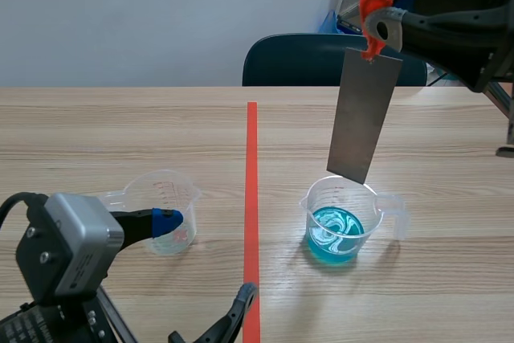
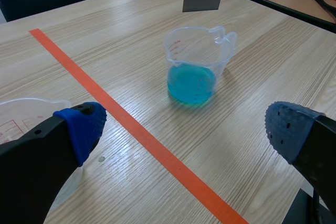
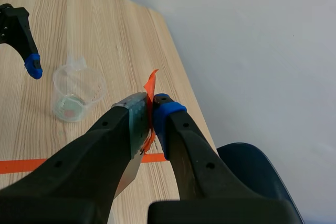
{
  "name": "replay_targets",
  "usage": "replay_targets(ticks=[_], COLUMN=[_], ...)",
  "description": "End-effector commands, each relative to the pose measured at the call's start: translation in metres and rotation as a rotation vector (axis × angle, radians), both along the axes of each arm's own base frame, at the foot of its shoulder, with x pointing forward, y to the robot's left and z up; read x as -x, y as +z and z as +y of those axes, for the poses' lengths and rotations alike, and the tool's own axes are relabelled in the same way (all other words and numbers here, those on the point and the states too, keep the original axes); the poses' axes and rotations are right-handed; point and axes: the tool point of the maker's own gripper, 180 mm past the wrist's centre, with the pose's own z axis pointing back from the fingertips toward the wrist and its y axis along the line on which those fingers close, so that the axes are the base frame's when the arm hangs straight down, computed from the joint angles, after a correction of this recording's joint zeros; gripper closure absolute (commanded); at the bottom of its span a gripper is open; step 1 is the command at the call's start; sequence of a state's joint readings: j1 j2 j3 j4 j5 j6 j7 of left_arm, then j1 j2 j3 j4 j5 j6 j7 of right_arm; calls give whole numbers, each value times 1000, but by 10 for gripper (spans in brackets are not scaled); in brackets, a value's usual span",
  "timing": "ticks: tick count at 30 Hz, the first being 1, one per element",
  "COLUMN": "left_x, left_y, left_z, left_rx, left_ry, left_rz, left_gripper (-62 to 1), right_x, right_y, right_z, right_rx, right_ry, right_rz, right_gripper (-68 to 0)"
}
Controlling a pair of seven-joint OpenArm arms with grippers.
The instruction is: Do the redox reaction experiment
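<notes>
The right gripper (image 1: 377, 26) is up high over the right side of the table, and its 2 fingers are squeezed tight on the top of a flat grey metal plate (image 1: 365, 114). A little orange-red tag (image 1: 369, 7) sticks out at the top of the plate, right where the fingers pinch it. The plate hangs down from the gripper, a bit tilted. Its low corner is just above the rim of the cup with blue water (image 1: 337, 226), and it is not in the water. That cup stands on the table to the right of the orange-red line (image 1: 251, 198). On the other side of the line stands 1 clear cup (image 1: 170, 213) with red marks on it. The left gripper (image 2: 185, 130) is low, with its 2 fingers wide apart and nothing between them. One blue pad (image 1: 166, 220) is just beside the clear cup. A dark blue chair (image 1: 305, 58) stands behind the table.
</notes>
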State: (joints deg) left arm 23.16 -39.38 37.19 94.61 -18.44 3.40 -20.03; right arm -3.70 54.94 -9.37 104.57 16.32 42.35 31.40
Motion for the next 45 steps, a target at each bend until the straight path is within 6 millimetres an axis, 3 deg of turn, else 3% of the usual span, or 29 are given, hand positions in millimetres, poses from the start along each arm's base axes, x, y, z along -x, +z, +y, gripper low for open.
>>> replay_targets(ticks=[1, 45], left_x=[-1, 0], left_y=[11, 19], left_z=[-4, -6], left_rx=[34, 47], left_ry=[-2, -16], left_rz=[-22, -73], left_gripper=[-623, -623], right_x=[1, 1], right_y=[9, 10], right_z=[-1, 0], right_rx=[-8, -15], right_ry=[12, 16], right_rz=[-20, -22], right_gripper=[-8, -8])
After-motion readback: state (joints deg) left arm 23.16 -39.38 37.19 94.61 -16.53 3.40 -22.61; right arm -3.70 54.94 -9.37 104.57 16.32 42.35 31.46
